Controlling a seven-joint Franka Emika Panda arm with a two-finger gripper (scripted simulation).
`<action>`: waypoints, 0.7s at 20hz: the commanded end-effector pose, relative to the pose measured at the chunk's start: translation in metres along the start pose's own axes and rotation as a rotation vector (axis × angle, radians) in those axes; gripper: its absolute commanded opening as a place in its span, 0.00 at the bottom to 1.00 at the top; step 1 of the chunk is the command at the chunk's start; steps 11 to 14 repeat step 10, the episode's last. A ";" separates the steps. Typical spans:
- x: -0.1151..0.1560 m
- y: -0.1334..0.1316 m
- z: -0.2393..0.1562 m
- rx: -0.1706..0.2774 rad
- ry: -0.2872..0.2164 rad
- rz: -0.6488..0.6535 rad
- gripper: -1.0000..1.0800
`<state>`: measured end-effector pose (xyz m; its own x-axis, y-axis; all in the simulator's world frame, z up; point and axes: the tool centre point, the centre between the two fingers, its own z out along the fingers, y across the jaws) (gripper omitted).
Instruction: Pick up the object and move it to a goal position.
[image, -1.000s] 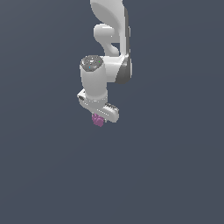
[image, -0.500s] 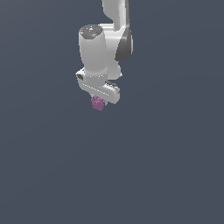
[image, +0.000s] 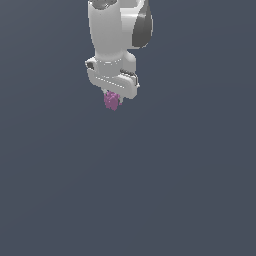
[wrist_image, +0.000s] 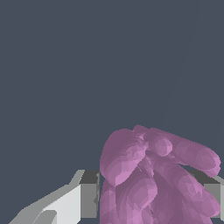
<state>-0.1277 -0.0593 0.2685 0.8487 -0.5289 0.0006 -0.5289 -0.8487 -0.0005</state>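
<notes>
The object (image: 112, 101) is a small lumpy purple-pink clump. It hangs just under the white gripper (image: 114, 96) in the upper middle of the exterior view. In the wrist view the object (wrist_image: 153, 179) fills the space between the two grey fingers (wrist_image: 89, 194), which press on it from both sides. The gripper is shut on the object and holds it up in the air. The fingertips are mostly hidden behind the hand in the exterior view.
The white arm (image: 117, 30) reaches down from the top edge of the exterior view. Around and below it there is only a plain dark grey-blue background.
The arm and gripper have risen steadily towards the top of the exterior view, carrying the purple-pink object with them. The grip has not changed.
</notes>
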 end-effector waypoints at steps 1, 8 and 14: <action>-0.006 0.004 -0.010 -0.001 0.000 0.000 0.00; -0.015 0.009 -0.025 -0.001 0.000 0.000 0.00; -0.015 0.009 -0.026 -0.001 0.000 0.000 0.00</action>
